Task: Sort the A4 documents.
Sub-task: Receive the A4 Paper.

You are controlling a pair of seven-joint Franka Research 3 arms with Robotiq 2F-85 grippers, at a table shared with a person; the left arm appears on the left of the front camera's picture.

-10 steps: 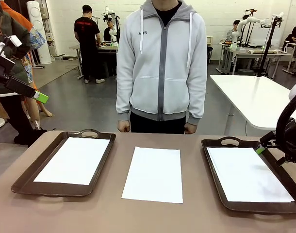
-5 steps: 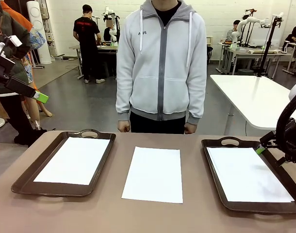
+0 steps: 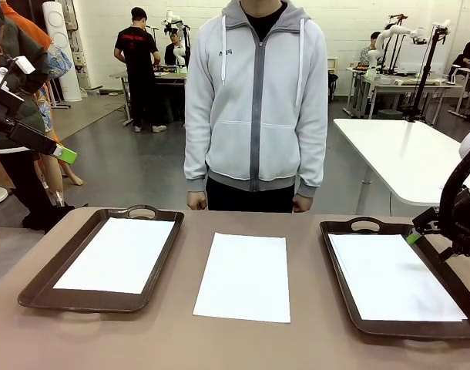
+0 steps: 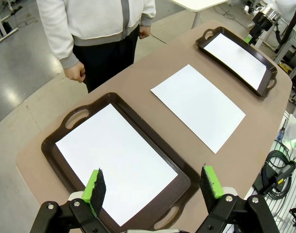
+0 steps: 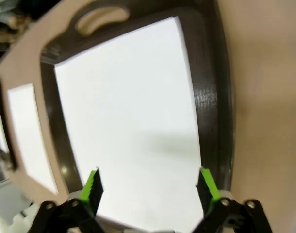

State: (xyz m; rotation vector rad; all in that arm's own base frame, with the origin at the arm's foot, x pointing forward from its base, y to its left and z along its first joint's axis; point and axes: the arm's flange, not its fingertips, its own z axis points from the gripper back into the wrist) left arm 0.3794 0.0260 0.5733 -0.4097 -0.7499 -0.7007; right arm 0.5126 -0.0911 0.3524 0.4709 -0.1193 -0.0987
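Three A4 documents show, all white and blank. One [image 3: 244,276] lies bare on the table's middle. Another [image 3: 115,254] lies in the left dark brown tray [image 3: 42,284], and a third [image 3: 393,276] in the right tray [image 3: 337,266]. My left gripper [image 3: 64,154] hangs high off the table's left end; in the left wrist view it [image 4: 153,184] stands open above the left tray's sheet [image 4: 114,160]. Over the right tray's outer rim my right gripper [image 3: 414,235] hovers, and it [image 5: 149,185] stands open above that sheet [image 5: 128,116], holding nothing.
A person in a grey hooded jacket [image 3: 254,100] stands at the far edge, hands [image 3: 196,202] hanging by the table. Each tray has handle cut-outs [image 3: 142,211]. Bare brown table [image 3: 243,343] runs along the front. A white table [image 3: 408,154] stands behind on the right.
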